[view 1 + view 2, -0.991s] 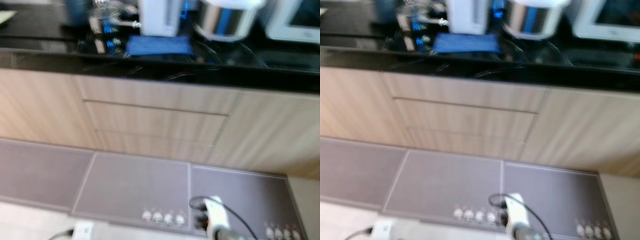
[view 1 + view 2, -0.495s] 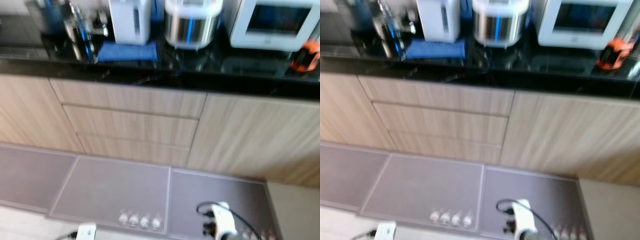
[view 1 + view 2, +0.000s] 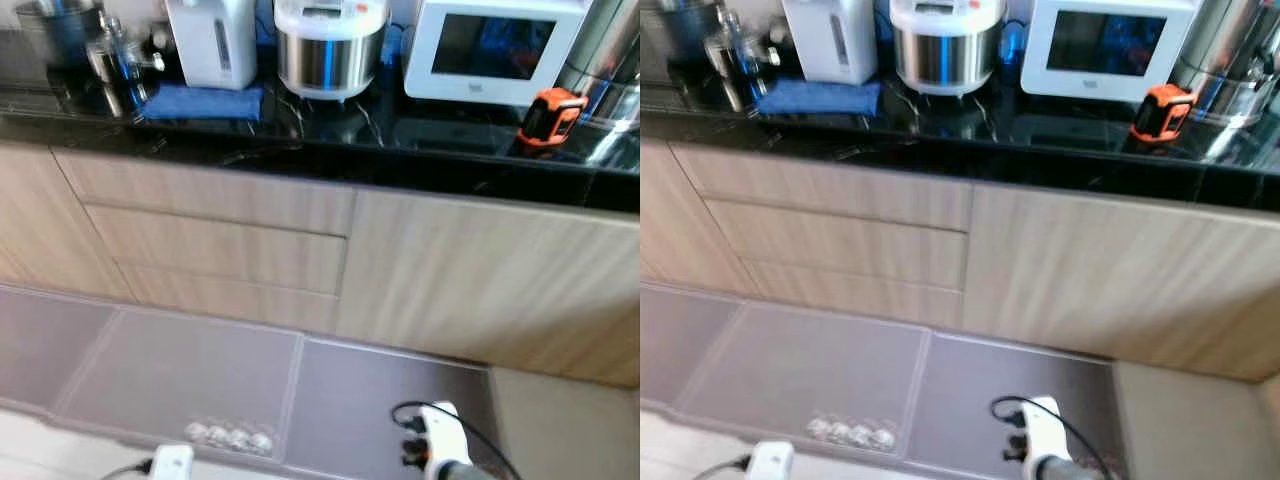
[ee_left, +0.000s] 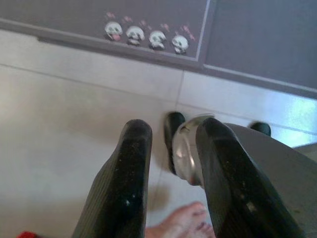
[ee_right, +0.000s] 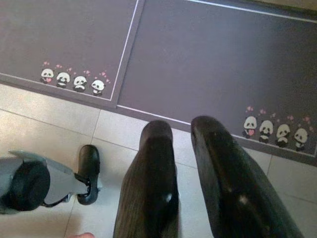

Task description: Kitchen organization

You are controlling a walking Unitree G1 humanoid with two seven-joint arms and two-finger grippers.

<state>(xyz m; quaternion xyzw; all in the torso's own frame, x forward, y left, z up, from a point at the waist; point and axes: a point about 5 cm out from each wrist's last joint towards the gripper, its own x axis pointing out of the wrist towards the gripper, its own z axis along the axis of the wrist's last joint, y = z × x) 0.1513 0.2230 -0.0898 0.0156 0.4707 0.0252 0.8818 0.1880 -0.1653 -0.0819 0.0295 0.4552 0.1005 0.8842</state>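
Cabinetry (image 3: 330, 250) of pale wood takes up most of the head views, drawers on the left and a plain door on the right, under a glossy black desk (image 3: 420, 140). Below it grey floor mats (image 3: 190, 370) with small panda prints lie side by side on pale floor tiles (image 5: 54, 124).

Along the desk, from bigger to smaller: a white microwave (image 3: 495, 48), a steel pot (image 3: 610, 60) at the far right edge, a silver rice cooker (image 3: 325, 50), a white water dispenser (image 3: 212, 40), a folded blue cloth (image 3: 200, 102) just in front of the dispenser, and an orange tape measure (image 3: 548, 115) near the microwave.

Nothing names which item is to be tidied. The cloth would be soft and light, easily pinched at a folded edge. The tape measure is small, stiff and probably smooth-cased, best taken across its flat sides. The rice cooker looks heavy and rounded, a poor fit for two thin fingers.

Both arms hang low, pointing down at the floor. The left gripper (image 4: 171, 183) has its fingers spread and holds nothing; the right gripper (image 5: 185, 173) likewise is parted and empty, well apart from anything on the desk.
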